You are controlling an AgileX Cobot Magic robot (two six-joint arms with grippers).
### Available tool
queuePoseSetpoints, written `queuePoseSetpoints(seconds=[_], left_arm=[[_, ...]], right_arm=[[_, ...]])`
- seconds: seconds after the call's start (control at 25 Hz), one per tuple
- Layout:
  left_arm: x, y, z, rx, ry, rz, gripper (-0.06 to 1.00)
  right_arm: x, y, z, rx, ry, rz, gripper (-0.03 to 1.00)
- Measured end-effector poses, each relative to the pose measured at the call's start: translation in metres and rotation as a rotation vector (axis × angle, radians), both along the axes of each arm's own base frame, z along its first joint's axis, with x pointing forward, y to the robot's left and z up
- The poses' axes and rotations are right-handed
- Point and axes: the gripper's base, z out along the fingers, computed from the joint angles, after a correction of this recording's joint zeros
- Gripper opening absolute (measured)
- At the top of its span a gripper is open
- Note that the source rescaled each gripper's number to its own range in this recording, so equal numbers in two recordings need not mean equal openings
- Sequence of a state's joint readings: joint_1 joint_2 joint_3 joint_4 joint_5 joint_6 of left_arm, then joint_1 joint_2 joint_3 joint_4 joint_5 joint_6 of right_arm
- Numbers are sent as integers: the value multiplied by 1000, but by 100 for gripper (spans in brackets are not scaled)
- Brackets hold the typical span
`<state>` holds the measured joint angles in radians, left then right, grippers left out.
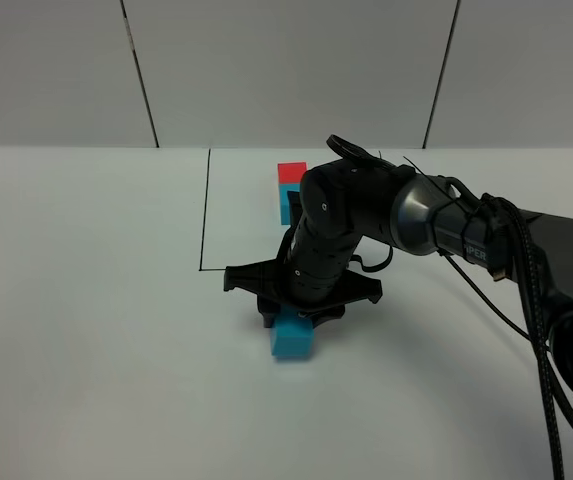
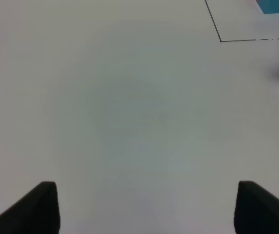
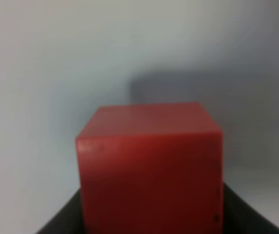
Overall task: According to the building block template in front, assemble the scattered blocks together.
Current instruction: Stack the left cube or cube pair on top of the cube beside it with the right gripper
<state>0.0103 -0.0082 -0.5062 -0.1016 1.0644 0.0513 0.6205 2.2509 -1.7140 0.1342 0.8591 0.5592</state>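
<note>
While unreadable, white lettering (image 1: 473,250) on arm

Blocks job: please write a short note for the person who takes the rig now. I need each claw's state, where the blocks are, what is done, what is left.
Right claw: shut on the red cube, by the cyan cube, low over the table.
Left claw: open, empty, over bare table, away from the work.
Template: red-cyan pair inside the black lines, behind the right arm.
Done: red cube picked up and brought to the cyan cube.
Left: make sure red and cyan are joined as in the template and set down, then release. Whether they already touch cannot be told.
</note>
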Motion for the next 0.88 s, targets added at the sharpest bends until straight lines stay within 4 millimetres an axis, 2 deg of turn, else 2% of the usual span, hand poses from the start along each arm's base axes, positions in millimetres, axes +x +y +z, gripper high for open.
queuePoseSetpoints(seconds=[0.32,0.56,0.88], left_arm=[[0,0,0,0,0,0,62],[0,0,0,0,0,0,62],[0,0,0,0,0,0,62]], right_arm=[[2,-7,-5,-74,-3,-61,1],[0,-4,-21,-112,10,-38,1],[-3,0,-21,-124,-3,34,1]])
